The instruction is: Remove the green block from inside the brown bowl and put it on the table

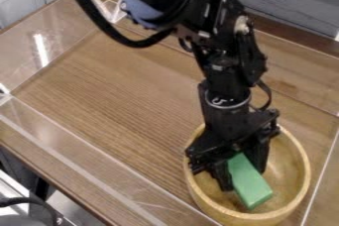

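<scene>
Your claw (236, 167) is clenched on the block (248, 182), inside the bowl (203, 199). Lift straight up until the block's low end clears the rim, keeping it off the wall, then swing over bare table (113, 91).

one green block (248, 181), one brown bowl (299, 192), one table (113, 91), one robot arm (199, 12) with one gripper (228, 173).

The scene is moderately and evenly lit, with a small white glare cast on the clear plastic wall (42, 48) and fine detail softened by low resolution.
</scene>
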`<state>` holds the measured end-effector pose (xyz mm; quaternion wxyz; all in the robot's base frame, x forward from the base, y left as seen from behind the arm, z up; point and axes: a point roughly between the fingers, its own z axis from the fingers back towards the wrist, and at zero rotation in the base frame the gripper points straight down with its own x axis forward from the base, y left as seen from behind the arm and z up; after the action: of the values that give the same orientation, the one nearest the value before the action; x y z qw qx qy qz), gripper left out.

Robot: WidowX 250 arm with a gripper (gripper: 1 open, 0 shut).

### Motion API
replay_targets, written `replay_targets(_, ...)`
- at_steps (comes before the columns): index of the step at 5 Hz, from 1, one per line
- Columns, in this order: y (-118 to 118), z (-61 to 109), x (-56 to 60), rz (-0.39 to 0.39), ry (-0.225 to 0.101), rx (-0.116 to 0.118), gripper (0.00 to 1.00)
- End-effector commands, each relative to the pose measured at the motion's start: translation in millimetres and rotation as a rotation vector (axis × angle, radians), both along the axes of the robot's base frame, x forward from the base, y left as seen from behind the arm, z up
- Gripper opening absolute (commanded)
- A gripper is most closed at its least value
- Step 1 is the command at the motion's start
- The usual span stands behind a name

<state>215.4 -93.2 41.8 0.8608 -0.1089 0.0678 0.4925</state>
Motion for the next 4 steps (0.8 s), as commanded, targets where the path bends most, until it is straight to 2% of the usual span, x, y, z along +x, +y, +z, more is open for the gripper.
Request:
replay_targets(1,4,14.0,5.4,0.012,-0.048,-0.009,0.0)
replay_targets(4,14,26.1,2.3,0.024,-0.05,-0.01,0.0)
